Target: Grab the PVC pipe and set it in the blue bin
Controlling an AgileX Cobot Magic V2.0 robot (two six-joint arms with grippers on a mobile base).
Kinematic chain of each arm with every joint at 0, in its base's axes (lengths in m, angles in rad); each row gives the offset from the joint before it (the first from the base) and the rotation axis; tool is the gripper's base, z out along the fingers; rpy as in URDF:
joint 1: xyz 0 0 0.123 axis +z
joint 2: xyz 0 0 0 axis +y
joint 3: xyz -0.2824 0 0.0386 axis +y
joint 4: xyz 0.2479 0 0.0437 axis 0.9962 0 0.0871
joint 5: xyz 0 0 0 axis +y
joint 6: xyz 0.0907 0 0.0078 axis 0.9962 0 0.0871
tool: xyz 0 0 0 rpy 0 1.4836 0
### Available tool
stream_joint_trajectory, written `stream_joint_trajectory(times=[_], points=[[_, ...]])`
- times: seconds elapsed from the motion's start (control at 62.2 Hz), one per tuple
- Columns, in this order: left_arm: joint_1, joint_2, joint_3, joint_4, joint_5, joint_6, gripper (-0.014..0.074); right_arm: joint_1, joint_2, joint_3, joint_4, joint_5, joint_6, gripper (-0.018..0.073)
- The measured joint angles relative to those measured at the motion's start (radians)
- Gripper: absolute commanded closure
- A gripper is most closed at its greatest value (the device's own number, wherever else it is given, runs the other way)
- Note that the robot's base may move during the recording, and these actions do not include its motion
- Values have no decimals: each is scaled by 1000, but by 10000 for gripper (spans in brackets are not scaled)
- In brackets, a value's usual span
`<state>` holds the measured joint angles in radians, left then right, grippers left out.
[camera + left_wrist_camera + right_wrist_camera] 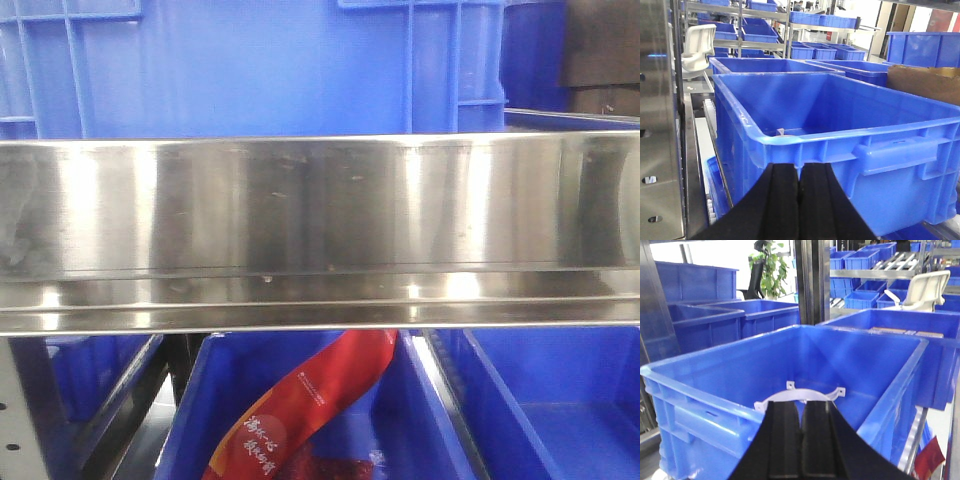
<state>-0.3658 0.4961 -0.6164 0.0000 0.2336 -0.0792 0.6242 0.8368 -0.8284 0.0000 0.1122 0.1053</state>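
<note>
In the right wrist view my right gripper is shut and empty near a white curved PVC piece with small screw tabs. It is at the near rim of a large blue bin, and the piece lies past the fingertips inside the bin. In the left wrist view my left gripper is shut and empty. It sits just outside the near wall of a large blue bin. A small pale part peeks over that bin's rim. No gripper shows in the front view.
A steel shelf rail fills the front view, with blue bins above and below and a red packet in a lower bin. More blue bins, metal racks, a white chair and a cardboard box stand around.
</note>
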Motion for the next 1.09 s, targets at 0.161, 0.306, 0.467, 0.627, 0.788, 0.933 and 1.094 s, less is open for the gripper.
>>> stream_joint_trajectory(times=[0.161, 0.306, 0.467, 0.627, 0.788, 0.933, 1.094], points=[[0, 0, 0, 0, 0, 0, 708, 0, 0, 1, 0, 2, 0, 727], [0, 0, 0, 0, 0, 0, 708, 0, 0, 1, 0, 2, 0, 727], [0, 0, 0, 0, 0, 0, 708, 0, 0, 1, 0, 2, 0, 727], [0, 0, 0, 0, 0, 0, 708, 0, 0, 1, 0, 2, 0, 727], [0, 0, 0, 0, 0, 0, 708, -6, -24, 36, -12, -32, -27, 727], [0, 0, 0, 0, 0, 0, 708, -101, -124, 177, 22, -172, -125, 727], [0, 0, 0, 0, 0, 0, 708, -233, -244, 325, 28, -157, -139, 727]])
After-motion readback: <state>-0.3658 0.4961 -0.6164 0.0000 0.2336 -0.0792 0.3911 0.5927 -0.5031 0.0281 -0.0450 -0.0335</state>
